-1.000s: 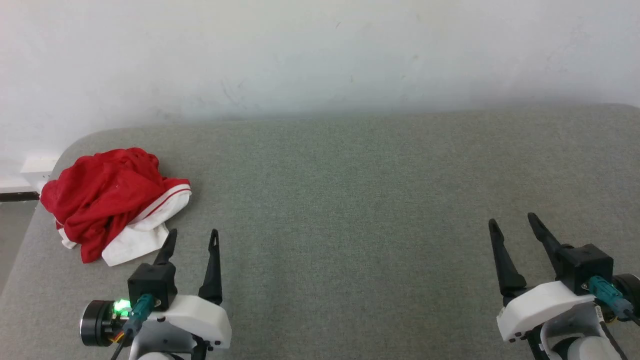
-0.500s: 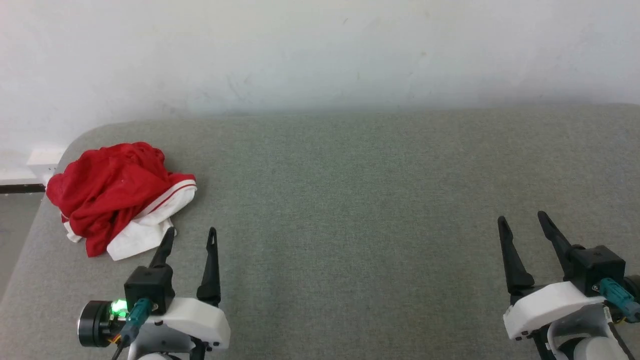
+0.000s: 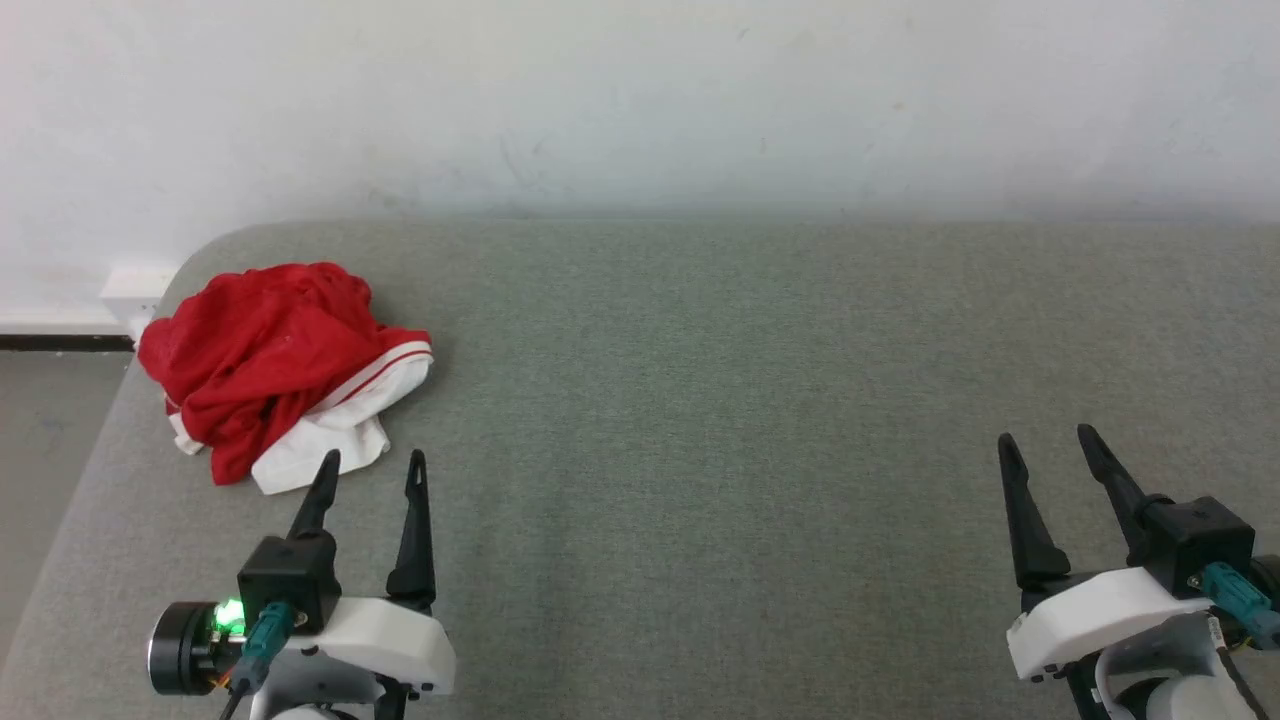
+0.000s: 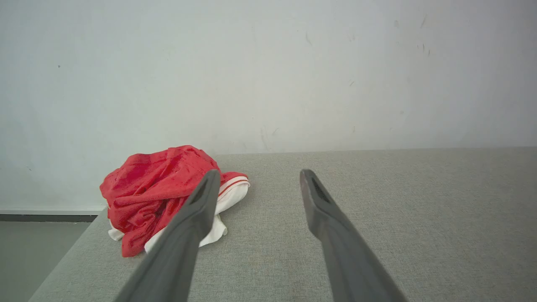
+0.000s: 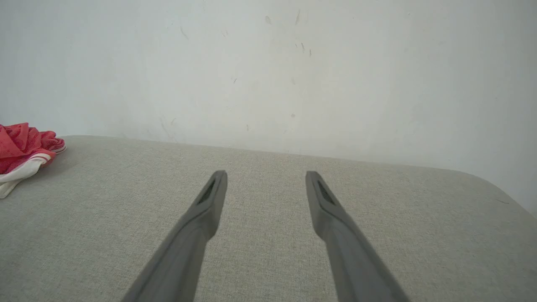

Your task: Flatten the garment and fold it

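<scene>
The garment [image 3: 275, 370] lies crumpled in a heap at the far left of the grey cushioned surface [image 3: 720, 400], red cloth on top with white, red-striped sleeve parts at its near side; no letters or number show. My left gripper [image 3: 372, 462] is open, its fingertips just short of the heap's white edge. The left wrist view shows the garment [image 4: 159, 197] ahead and left of the left gripper [image 4: 260, 176]. At the lower right, far from the heap, my right gripper [image 3: 1045, 440] is open and holds nothing. The garment [image 5: 23, 153] sits at the left edge of the right wrist view.
A pale wall [image 3: 640, 100] rises behind the surface. The surface's rounded left edge [image 3: 110, 400] drops to the floor [image 3: 45, 430] just beside the heap. A white wall socket [image 3: 135, 290] sits by that corner.
The whole head view has shifted right and slightly up, so the camera has turned left. The garment lies as before. Both grippers stay open in about the same pose.
</scene>
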